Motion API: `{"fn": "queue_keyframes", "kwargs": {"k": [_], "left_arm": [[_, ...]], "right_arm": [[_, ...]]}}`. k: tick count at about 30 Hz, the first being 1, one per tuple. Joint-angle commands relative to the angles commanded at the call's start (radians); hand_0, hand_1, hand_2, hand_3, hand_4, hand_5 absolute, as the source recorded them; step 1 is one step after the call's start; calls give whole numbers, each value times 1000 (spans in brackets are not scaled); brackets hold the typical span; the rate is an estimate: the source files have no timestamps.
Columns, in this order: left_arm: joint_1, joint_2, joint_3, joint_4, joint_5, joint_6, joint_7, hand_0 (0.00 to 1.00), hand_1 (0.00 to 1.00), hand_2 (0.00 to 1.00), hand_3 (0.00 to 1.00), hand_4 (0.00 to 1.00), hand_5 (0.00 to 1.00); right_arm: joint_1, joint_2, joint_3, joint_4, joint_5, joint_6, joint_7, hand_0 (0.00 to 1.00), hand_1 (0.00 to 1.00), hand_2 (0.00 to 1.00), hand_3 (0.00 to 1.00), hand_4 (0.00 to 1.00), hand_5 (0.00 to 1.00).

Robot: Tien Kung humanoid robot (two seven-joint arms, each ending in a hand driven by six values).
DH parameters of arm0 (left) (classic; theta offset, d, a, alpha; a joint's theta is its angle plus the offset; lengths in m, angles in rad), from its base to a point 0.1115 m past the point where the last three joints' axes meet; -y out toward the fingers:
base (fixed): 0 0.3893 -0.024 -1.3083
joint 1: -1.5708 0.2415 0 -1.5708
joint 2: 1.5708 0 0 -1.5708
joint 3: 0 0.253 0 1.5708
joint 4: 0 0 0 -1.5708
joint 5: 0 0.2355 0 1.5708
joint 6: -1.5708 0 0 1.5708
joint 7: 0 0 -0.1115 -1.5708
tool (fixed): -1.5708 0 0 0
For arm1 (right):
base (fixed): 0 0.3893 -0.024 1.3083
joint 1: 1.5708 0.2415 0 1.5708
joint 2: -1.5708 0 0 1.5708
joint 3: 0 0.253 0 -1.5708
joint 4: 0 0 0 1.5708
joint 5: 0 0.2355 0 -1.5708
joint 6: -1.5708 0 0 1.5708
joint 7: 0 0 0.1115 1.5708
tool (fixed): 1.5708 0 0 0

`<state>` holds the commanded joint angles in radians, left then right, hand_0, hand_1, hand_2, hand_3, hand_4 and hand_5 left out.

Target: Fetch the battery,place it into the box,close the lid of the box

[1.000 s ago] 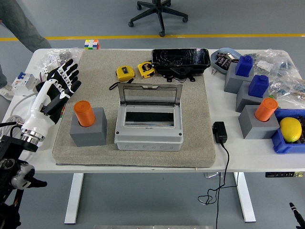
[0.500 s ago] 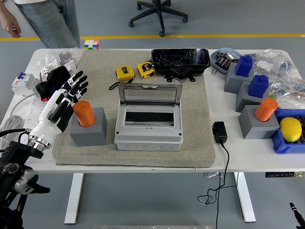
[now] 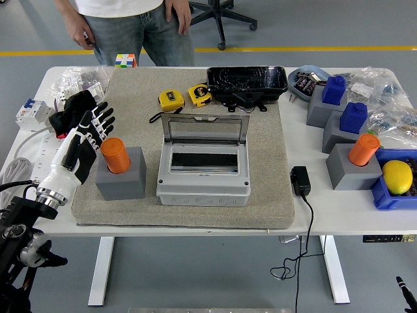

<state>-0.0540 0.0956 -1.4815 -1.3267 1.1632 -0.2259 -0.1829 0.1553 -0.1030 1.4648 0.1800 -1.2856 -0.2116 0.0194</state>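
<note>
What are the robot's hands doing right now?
Left hand: open, fingers spread beside the orange battery, holding nothing.
Right hand: not in view.

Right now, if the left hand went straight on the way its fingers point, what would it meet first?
Probably nothing soon: the left hand points up-right, passing just left of the orange battery. Depth is unclear, so it may brush it.

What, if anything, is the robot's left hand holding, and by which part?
Nothing. The left hand is open beside the orange battery, not gripping it.
</note>
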Motion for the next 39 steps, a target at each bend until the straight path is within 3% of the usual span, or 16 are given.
{"fn": "queue_keyframes", "kwargs": {"k": [1,2,14,31,32,37,38,39], "left_arm": [[1,0,-1,0,10,-3,0,911,923,895,923,998,907],[2,0,-1,0,17,-4,-1,928,947,923,936,998,779],[2,-2,-5,2,39,-4,-4,998,995,963,968,998,735],[1,-6,4,24,96,12,-3,998,998,969,971,998,710],[0,-6,4,30,99,15,-3,998,996,964,972,998,653],[-2,-5,6,46,105,24,-5,998,996,964,972,998,653],[-2,-5,6,46,108,26,-6,995,990,962,970,998,566],[-2,-5,8,43,111,30,-7,995,990,962,970,998,566]], "right_arm": [[0,0,2,0,-2,0,0,879,882,842,872,998,998],[0,0,4,0,-3,0,0,878,881,842,872,998,998],[1,0,20,0,-12,0,0,879,880,841,871,998,998],[0,1,31,0,-17,-1,0,879,881,842,871,998,998],[0,1,31,0,-17,-1,0,878,880,841,871,998,998],[-1,1,30,0,-17,-1,0,878,880,841,871,998,998],[-1,1,30,0,-17,-1,0,879,880,841,869,998,998],[-1,0,30,0,-17,-1,0,879,880,841,869,998,998]]}}
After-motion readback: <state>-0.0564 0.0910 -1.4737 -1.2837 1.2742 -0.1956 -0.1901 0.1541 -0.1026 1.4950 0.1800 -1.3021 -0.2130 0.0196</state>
